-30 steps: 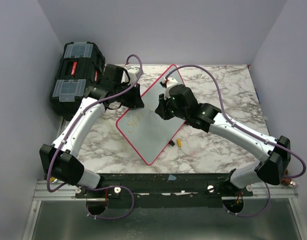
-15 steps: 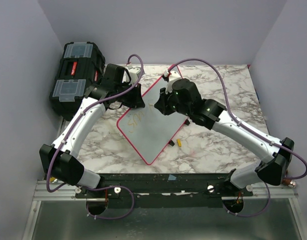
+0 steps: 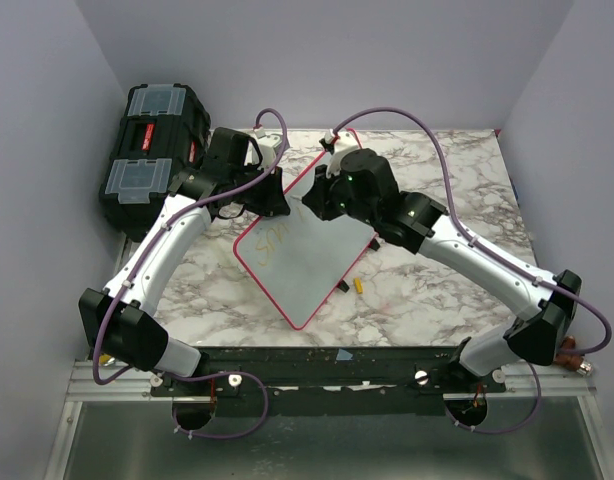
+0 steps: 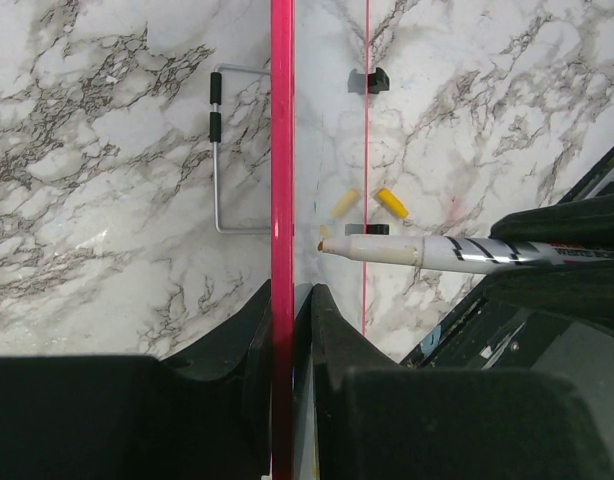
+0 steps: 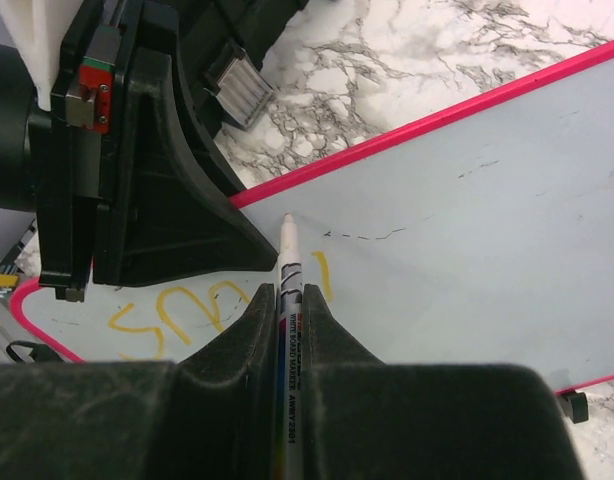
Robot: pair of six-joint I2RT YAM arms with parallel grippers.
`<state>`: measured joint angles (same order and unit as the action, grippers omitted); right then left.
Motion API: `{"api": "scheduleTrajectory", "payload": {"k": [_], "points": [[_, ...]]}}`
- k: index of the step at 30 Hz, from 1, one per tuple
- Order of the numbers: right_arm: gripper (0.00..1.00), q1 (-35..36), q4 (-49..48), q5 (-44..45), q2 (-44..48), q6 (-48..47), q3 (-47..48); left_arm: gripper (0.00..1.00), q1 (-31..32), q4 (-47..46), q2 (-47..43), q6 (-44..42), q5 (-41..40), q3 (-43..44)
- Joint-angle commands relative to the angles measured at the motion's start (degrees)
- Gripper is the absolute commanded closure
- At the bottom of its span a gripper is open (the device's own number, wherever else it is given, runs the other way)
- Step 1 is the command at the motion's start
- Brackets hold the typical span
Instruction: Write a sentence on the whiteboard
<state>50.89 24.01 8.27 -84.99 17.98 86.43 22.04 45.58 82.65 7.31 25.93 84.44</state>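
Your left gripper [image 4: 284,292] was clamped on the pink frame of the whiteboard [image 3: 309,262], which sat diagonally on the marble table [image 3: 437,290]. Your right gripper [image 5: 290,292] was closed on a marker [image 5: 288,255], tip poised at the board just past the first yellow letters of the sentence [image 5: 177,315]. Writing looked barely begun. The next stroke called for light contact and a steady board. The black toolbox [image 3: 152,150] at back left was shut, its contents hidden.

Both arms outstretched inward, left gripper [image 4: 287,292] and right gripper [image 5: 289,292] pinched tight.
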Motion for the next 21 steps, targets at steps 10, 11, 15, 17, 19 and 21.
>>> {"api": "scheduleTrajectory", "payload": {"k": [10, 11, 15, 17, 19, 21], "points": [[0.99, -0.07, -2.74, 0.25, -2.73, 0.17, -1.47, 1.0, 0.1, -1.29, -2.05, -5.82, -5.37, -0.73], [0.99, -0.09, -2.74, 0.41, -2.72, 0.21, -1.84, 1.0, 0.07, -1.29, -2.06, -5.9, -5.37, -0.74], [0.99, -0.05, -2.39, 1.06, -2.64, 0.19, -2.81, 1.0, 0.09, -1.3, -2.14, -5.82, -5.03, -0.69], [0.99, -0.08, -2.25, 1.66, -2.44, 0.21, -3.37, 1.0, 0.08, -1.33, -2.23, -5.82, -4.75, -0.31], [0.99, -0.09, -2.13, 2.29, -2.37, 0.3, -3.83, 1.0, 0.1, -1.29, -2.25, -5.82, -4.93, 0.01], [0.99, -0.09, -1.89, 2.61, -2.37, 0.52, -3.9, 1.0, 0.09, -1.29, -2.23, -5.9, -5.2, 0.19]]}}
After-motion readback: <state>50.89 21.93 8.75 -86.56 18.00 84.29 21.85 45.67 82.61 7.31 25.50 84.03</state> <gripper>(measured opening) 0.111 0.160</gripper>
